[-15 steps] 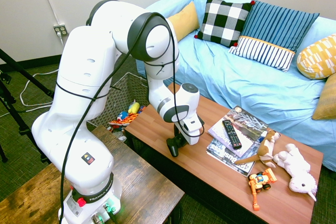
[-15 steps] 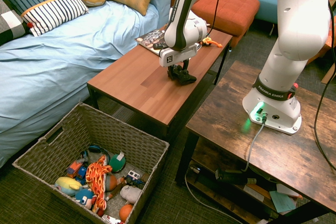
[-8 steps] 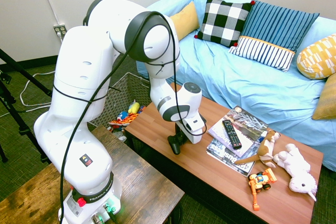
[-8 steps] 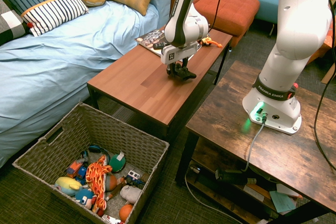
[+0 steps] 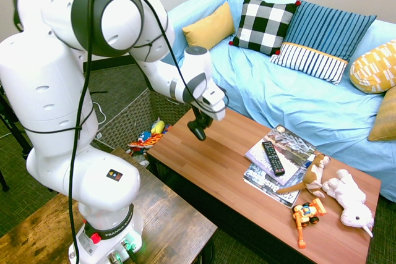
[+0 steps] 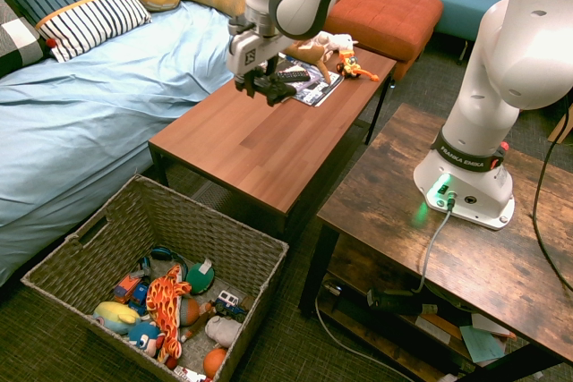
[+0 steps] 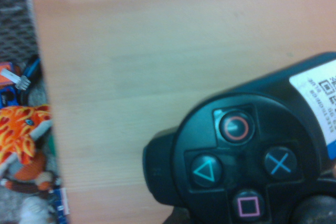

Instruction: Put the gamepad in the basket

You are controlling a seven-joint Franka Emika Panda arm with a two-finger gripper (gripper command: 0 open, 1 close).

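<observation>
Blue sofa with five pillows sits behind one brown table [image 5: 223, 165]. One gripper [image 5: 198, 129] pinches one black gamepad [image 6: 269, 89] above it. One basket [image 6: 107, 230] waits on the floor.

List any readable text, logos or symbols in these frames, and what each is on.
"FRANKA EMIKA": arm base ring, second exterior view; same ring in the first exterior view is too small to read.
Circle, triangle, cross, square symbols: buttons on the gamepad, wrist view.
White sticker on the gamepad: code pattern and print, too blurred.
Magazine covers: too small.
</observation>
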